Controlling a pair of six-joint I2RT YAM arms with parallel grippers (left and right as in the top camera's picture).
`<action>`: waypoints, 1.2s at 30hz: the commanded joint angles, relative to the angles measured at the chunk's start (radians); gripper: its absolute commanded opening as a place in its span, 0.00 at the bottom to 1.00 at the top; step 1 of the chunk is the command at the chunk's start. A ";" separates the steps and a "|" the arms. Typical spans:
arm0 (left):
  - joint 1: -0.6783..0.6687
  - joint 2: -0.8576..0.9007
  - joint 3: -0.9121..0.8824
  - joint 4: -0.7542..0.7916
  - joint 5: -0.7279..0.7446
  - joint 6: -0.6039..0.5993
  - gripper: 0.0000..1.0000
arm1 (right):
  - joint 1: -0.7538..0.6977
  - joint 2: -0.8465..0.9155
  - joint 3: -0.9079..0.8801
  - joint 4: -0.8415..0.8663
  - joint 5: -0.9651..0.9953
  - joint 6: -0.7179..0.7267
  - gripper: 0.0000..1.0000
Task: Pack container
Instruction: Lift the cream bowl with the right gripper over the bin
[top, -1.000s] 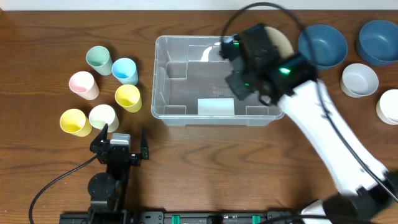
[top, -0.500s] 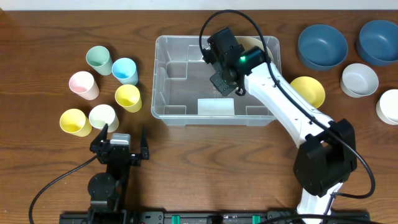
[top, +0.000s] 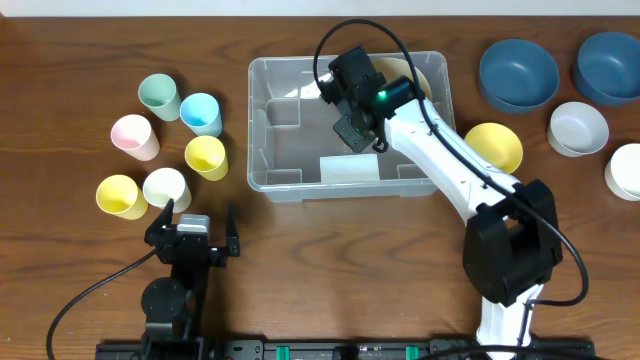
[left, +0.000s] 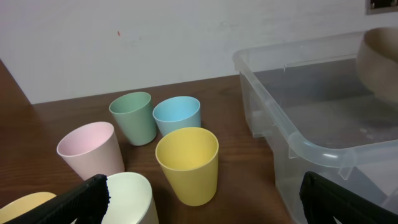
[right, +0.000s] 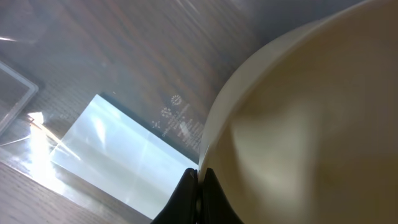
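The clear plastic container (top: 256, 130) stands in the middle of the table, its white label (top: 347, 171) on the base. My right gripper (top: 352, 112) is inside it, shut on the rim of a beige bowl (top: 418, 74) held over the bin's far right part. In the right wrist view the shut fingers (right: 199, 185) pinch the bowl's rim (right: 311, 118) above the label (right: 121, 163). My left gripper (top: 196, 228) rests open and empty at the front left. Its wrist view (left: 205, 208) shows the container (left: 311, 146) and the bowl (left: 380, 62).
Several pastel cups stand left of the bin: green (top: 159, 96), blue (top: 201, 113), pink (top: 135, 136), yellow (top: 206, 156), another yellow (top: 121, 196), white (top: 166, 187). To the right are two blue bowls (top: 518, 72), a yellow bowl (top: 495, 146) and white bowls (top: 578, 128).
My right arm has swung left and down into the container with the beige bowl, uncovering the yellow bowl on the table. The left arm has not moved.
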 joint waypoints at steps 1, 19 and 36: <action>0.004 -0.006 -0.021 -0.031 -0.013 -0.012 0.98 | 0.005 0.026 0.012 0.008 0.018 -0.021 0.01; 0.004 -0.006 -0.021 -0.030 -0.013 -0.012 0.98 | -0.016 0.033 0.012 0.020 0.021 -0.001 0.23; 0.004 -0.006 -0.021 -0.031 -0.013 -0.012 0.98 | 0.101 0.032 0.012 -0.043 -0.083 0.002 0.09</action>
